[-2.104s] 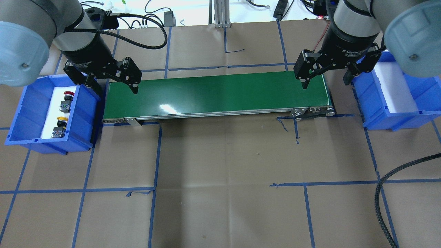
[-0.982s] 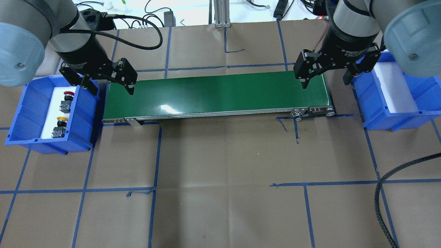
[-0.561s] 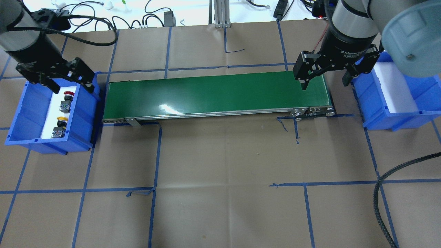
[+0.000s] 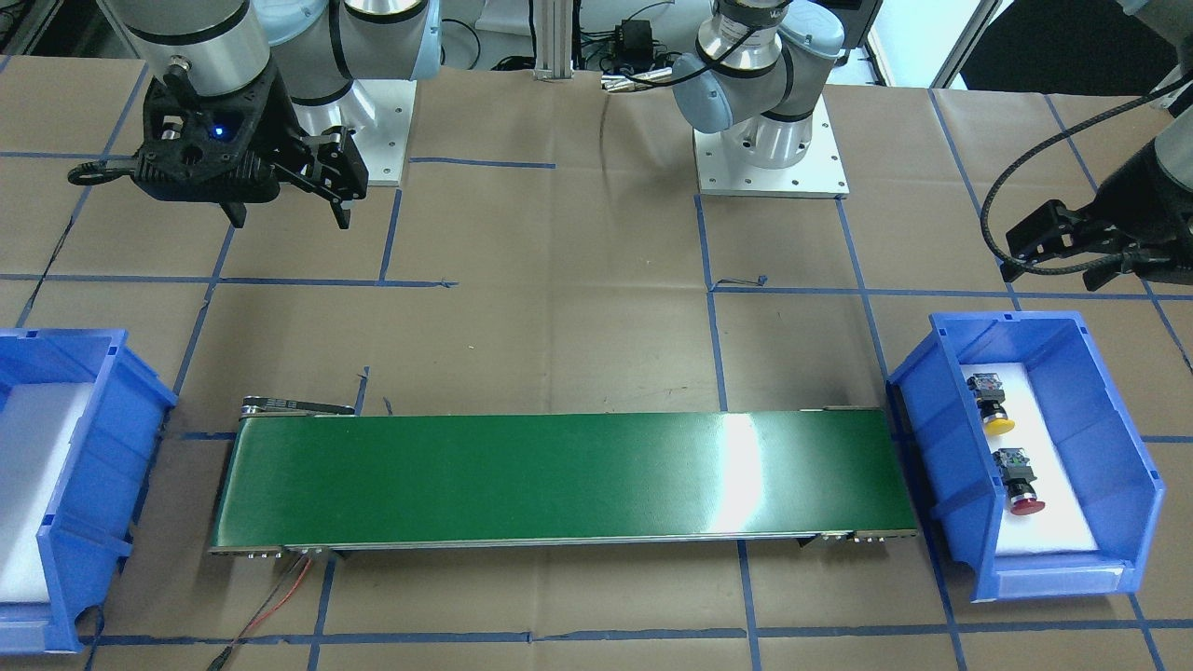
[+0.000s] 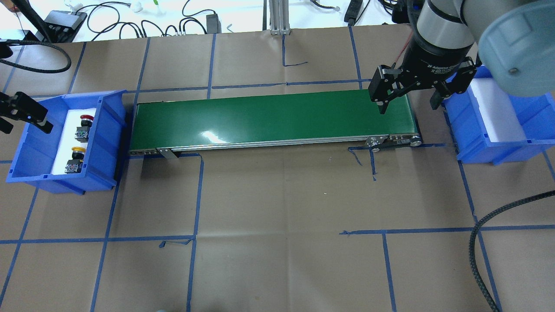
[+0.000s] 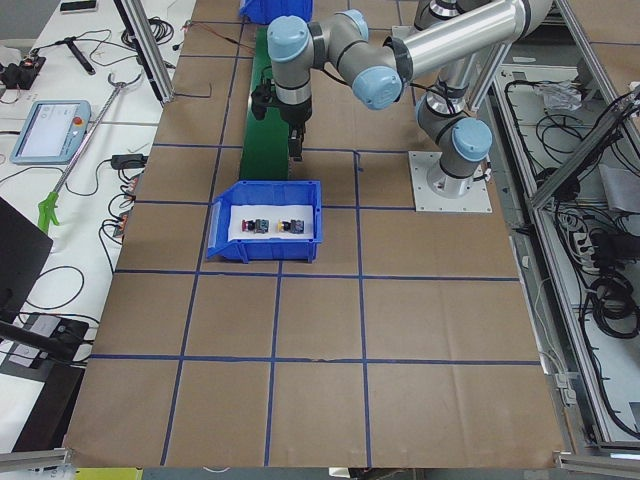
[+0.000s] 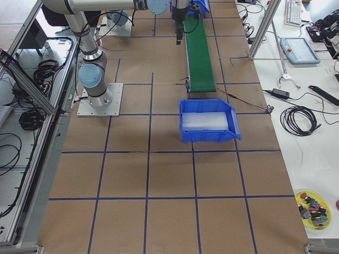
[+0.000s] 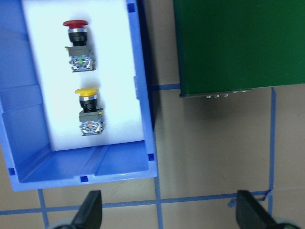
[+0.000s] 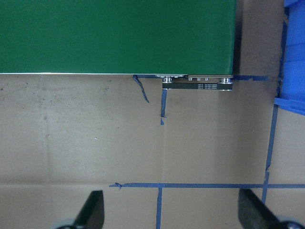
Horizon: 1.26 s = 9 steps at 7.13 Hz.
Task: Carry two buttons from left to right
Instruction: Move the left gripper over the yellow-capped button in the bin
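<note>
Two buttons lie on white foam in the left blue bin (image 5: pixel 106 143): the red-capped button (image 5: pixel 85 123) (image 4: pixel 1021 480) (image 8: pixel 78 45) and the yellow-capped button (image 5: pixel 76 158) (image 4: pixel 993 405) (image 8: pixel 89 109). My left gripper (image 5: pixel 25 126) (image 4: pixel 1053 270) (image 8: pixel 169 217) hangs open and empty over the bin's outer wall, at the overhead view's left edge. My right gripper (image 5: pixel 407 108) (image 4: pixel 289 219) (image 9: pixel 171 214) is open and empty above the right end of the green conveyor belt (image 5: pixel 273 117). The right blue bin (image 5: pixel 459 125) (image 4: pixel 93 447) holds only white foam.
The belt (image 4: pixel 559 475) spans the gap between the two bins. A black braided cable (image 5: pixel 481 260) curls over the table's front right. Both arm bases (image 4: pixel 769 149) stand in front of the belt. A yellow dish of small parts (image 7: pixel 312 209) sits on a side bench.
My left gripper has travelled left from the belt's left end, across the left bin, to its outer side. It stays open. The right gripper has barely shifted.
</note>
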Each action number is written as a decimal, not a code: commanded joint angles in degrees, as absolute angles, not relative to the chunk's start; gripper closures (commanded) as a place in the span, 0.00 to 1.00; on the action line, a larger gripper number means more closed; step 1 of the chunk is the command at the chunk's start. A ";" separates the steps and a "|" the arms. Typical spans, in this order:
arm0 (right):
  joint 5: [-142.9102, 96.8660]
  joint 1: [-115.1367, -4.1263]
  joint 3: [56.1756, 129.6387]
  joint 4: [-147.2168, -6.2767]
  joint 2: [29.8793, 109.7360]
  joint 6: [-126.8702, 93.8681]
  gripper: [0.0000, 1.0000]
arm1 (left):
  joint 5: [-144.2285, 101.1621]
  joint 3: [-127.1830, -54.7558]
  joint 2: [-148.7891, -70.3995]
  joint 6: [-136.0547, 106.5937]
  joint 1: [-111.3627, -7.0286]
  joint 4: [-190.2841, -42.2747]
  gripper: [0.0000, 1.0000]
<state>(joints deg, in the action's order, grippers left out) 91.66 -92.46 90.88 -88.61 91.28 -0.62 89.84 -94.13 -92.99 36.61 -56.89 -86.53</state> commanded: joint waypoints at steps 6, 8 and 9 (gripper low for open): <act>91.41 -92.55 90.79 -88.77 91.23 -0.61 0.00 | 89.91 -107.92 -100.71 38.94 -53.61 -59.61 0.01; 91.32 -92.55 90.88 -88.77 91.23 -0.62 0.00 | 89.91 -108.19 -105.35 38.94 -53.61 -53.91 0.01; 91.32 -92.55 90.88 -88.77 91.14 -0.62 0.00 | 89.91 -108.19 -106.69 38.76 -53.79 -52.75 0.01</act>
<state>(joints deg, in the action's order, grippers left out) 91.35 -92.54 90.87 -88.77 91.21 -0.61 89.89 -108.09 -104.49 38.90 -53.65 -55.11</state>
